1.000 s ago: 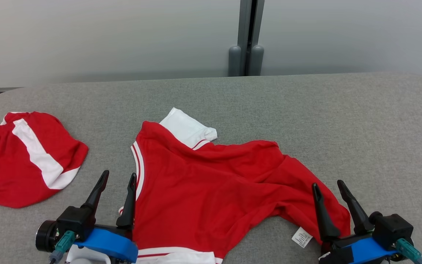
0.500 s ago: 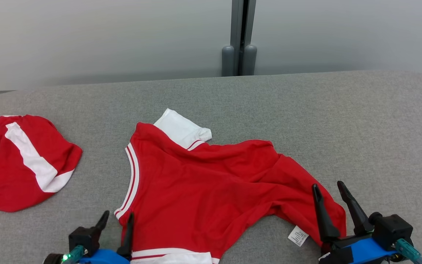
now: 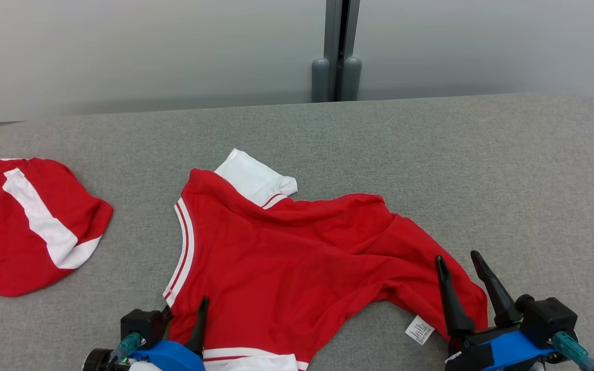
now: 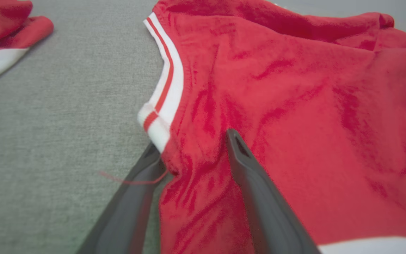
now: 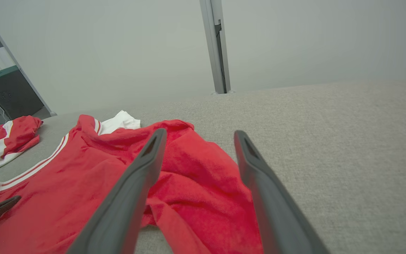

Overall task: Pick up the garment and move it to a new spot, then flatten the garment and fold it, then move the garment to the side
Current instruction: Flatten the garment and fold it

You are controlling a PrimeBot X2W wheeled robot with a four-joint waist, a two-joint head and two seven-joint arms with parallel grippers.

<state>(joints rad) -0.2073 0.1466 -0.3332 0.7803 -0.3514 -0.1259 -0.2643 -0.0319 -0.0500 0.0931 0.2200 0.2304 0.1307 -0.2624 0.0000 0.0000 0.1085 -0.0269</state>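
Red garment (image 3: 297, 257), white-trimmed, lies spread and rumpled on the grey surface (image 3: 431, 154); unfolded.

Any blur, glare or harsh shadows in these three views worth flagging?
Head view: sharp, evenly lit, no glare; soft shadows in the folds of the red garment. Left wrist view: soft overall, the left gripper blurred near the lens. Right wrist view: right gripper slightly soft, back wall hazy and pale.

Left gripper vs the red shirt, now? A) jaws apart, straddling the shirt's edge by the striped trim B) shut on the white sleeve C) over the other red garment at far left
A: the left wrist view shows the left gripper with jaws apart and the edge of the red shirt between them, just below the striped trim.
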